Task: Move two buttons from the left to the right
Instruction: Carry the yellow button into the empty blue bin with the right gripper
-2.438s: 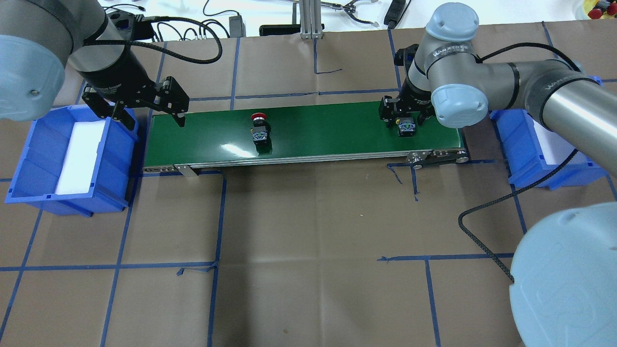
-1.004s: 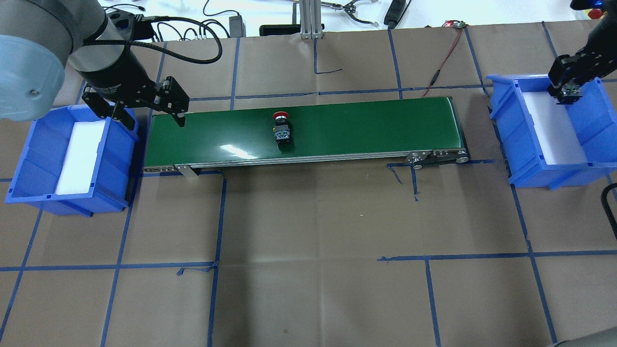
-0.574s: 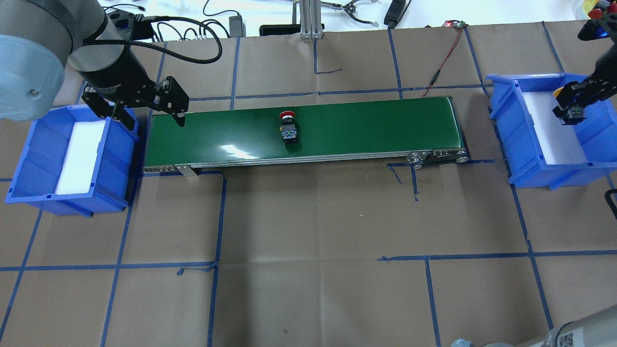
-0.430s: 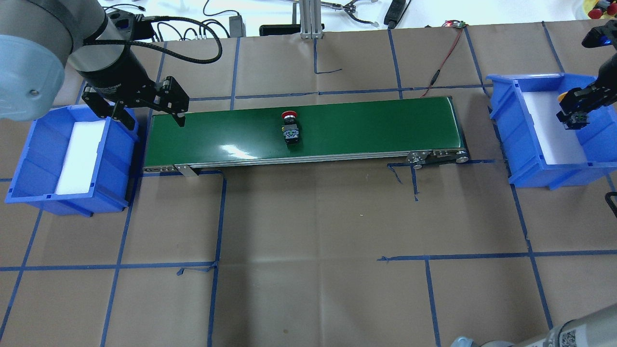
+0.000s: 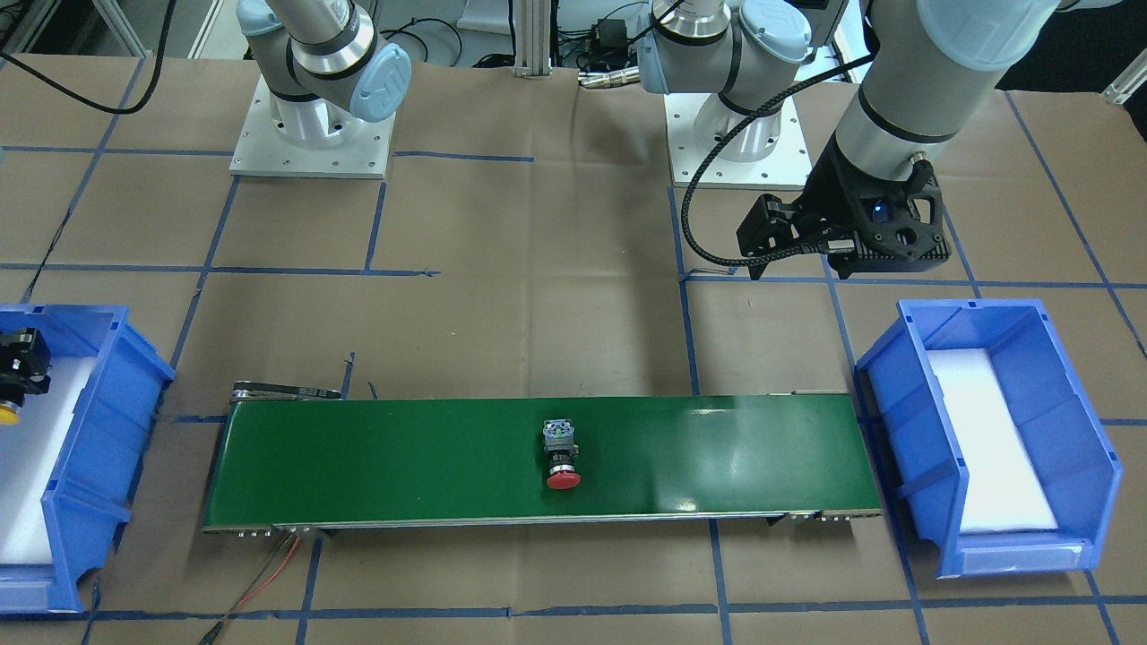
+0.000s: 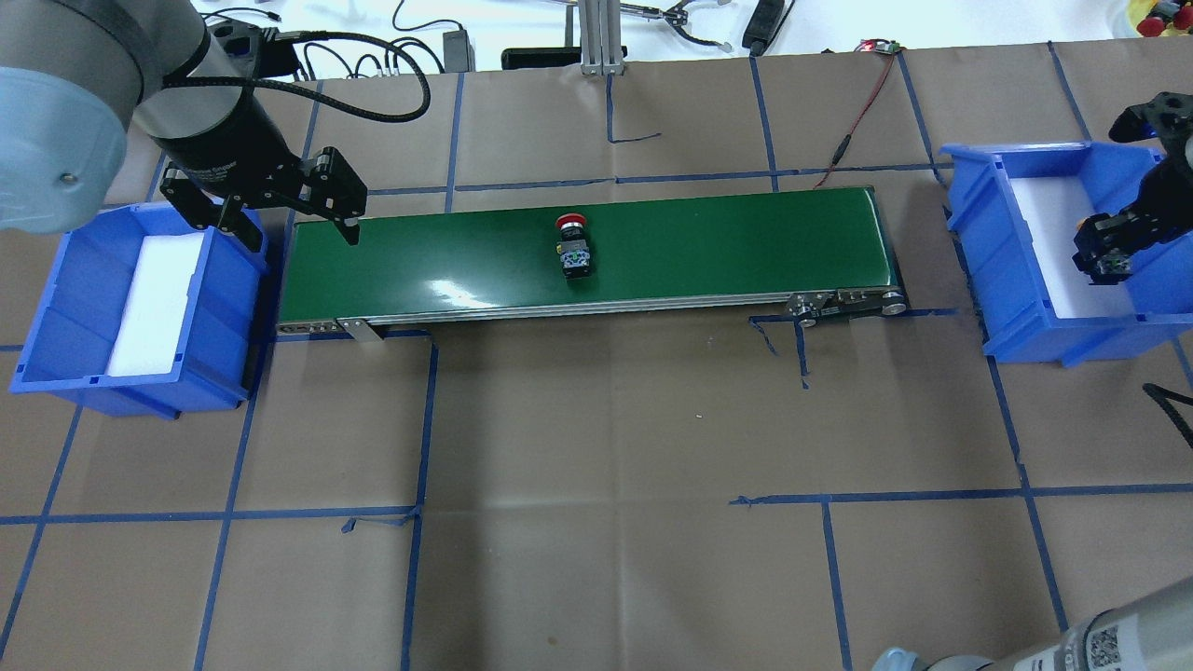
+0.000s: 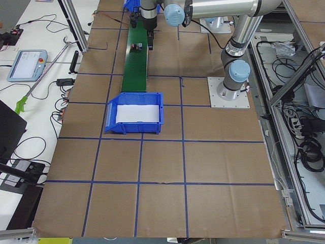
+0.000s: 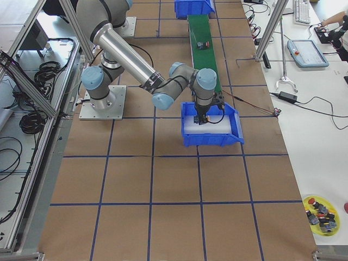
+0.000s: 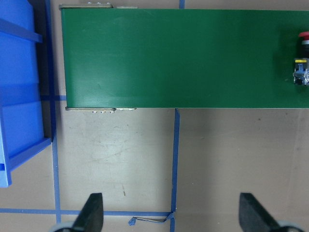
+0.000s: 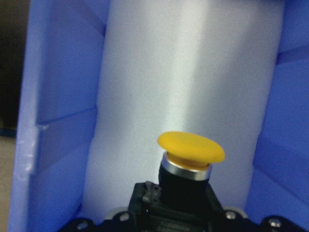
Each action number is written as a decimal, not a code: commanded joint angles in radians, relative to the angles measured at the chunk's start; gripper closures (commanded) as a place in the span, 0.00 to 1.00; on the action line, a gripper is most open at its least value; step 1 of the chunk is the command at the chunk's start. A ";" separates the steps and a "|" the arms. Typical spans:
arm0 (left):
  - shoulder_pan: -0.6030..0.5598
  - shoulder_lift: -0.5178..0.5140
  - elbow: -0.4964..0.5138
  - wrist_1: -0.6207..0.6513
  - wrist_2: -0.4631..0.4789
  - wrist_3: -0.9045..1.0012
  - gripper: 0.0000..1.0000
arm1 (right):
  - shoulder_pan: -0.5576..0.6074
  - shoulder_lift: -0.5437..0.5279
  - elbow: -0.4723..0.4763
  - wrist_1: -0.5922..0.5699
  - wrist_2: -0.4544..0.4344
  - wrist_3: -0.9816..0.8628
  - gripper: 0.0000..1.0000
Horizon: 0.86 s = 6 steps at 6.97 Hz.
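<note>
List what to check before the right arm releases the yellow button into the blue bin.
1. Grip: right pincer is shut on the yellow mushroom-cap push-button: ok.
2. Position: that button is over the white foam pad inside the right blue plastic bin: ok.
3. Height: whether the button rests on the foam or hangs above it: cannot tell.
4. Next item: red-cap push-button lies on its side near the middle of the green conveyor belt, short of the right end: ok.
5. Left pincer is open at the belt's left end, apart from the red button: ok.
</note>
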 commanded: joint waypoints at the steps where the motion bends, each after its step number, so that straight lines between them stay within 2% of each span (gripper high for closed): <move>1: 0.000 -0.002 0.001 0.001 -0.001 -0.027 0.00 | -0.001 0.056 0.035 -0.062 -0.017 0.002 0.96; 2: -0.002 -0.002 0.001 0.001 -0.001 -0.027 0.00 | 0.000 0.070 0.045 -0.062 -0.017 0.000 0.95; 3: -0.002 -0.003 0.001 0.001 -0.001 -0.038 0.00 | 0.000 0.073 0.063 -0.066 -0.014 0.002 0.88; 4: -0.006 -0.005 0.002 0.001 0.001 -0.040 0.00 | 0.002 0.071 0.060 -0.072 0.001 0.009 0.30; 5: -0.014 -0.008 0.007 0.001 0.003 -0.040 0.00 | 0.000 0.068 0.055 -0.072 0.002 0.023 0.10; 6: -0.017 -0.011 0.010 0.001 0.003 -0.041 0.00 | 0.000 0.062 0.054 -0.072 0.002 0.023 0.01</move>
